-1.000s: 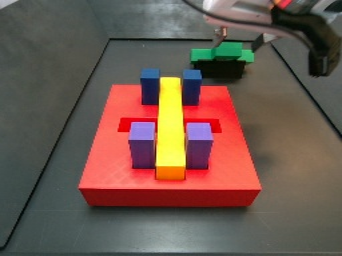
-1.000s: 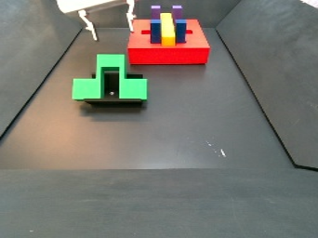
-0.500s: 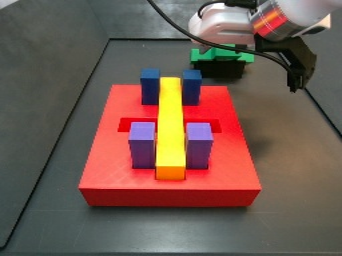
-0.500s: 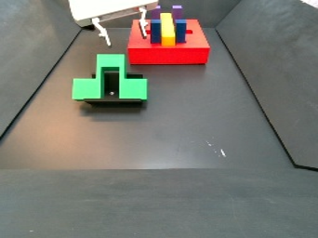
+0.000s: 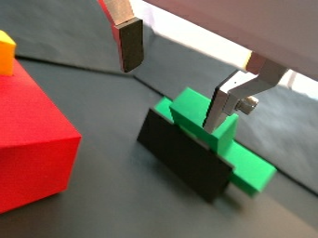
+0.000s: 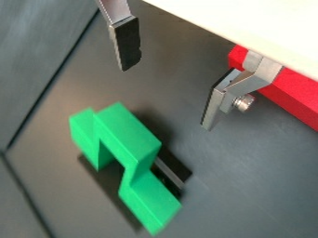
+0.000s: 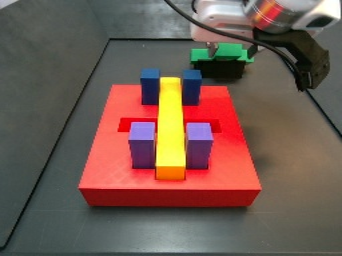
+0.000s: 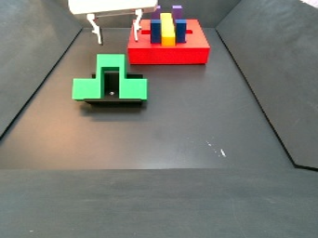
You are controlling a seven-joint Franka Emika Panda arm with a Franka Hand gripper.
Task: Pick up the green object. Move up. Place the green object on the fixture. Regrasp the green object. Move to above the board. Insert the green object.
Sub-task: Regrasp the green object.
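Down on the dark fixture (image 8: 112,100) sits the green object (image 8: 110,82), and past it the gripper (image 8: 115,32) hangs empty with jaws spread near the red board (image 8: 172,53), so an off-centre regrasp could tip it off.

No readable text anywhere, honestly. No labels, brands, numbers or signs on the green object (image 8: 110,82), the fixture (image 5: 187,156) under it, or the red board (image 7: 168,155) with its blocks. The gripper (image 8: 115,28) hangs jaws apart at about 12 o'clock from the green object in a side view, and its silver fingers (image 5: 230,99) are blank too. The dark floor carries only a few small white scuff marks.
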